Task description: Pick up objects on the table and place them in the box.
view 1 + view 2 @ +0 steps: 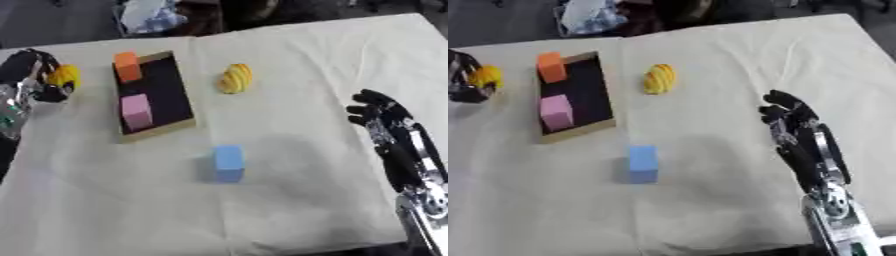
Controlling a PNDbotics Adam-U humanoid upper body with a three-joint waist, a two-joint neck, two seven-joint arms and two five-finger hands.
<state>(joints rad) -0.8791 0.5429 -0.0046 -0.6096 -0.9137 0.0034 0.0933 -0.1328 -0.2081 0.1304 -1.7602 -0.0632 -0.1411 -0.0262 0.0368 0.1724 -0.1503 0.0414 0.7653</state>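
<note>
Yellow, rounded and small, an object (66,76) is held in the curled fingers of the left hand (35,75) at the left edge of the table, just left of the box (171,95). The step in hand is judged to be the carrying of this yellow object to the box, since it is gripped and raised beside the box wall but not yet over the dark interior.

The right hand (794,120) is shown at the right side of the cloth-covered table (306,60), its fingers relaxed and holding nothing, well apart from every object.

Inside the box, an orange block (128,66) lies at the far end and a pink block (136,111) nearer the front, with bare dark floor between them.

Two objects are left on the cloth: a yellow ridged, shell-like object (235,78) to the right of the box, and a blue block (228,162) in front of it, nearer the robot.

The next move is judged to call for a short rightward travel of the left hand over the box rim, to the free floor between the two blocks, before the fingers are released.
</note>
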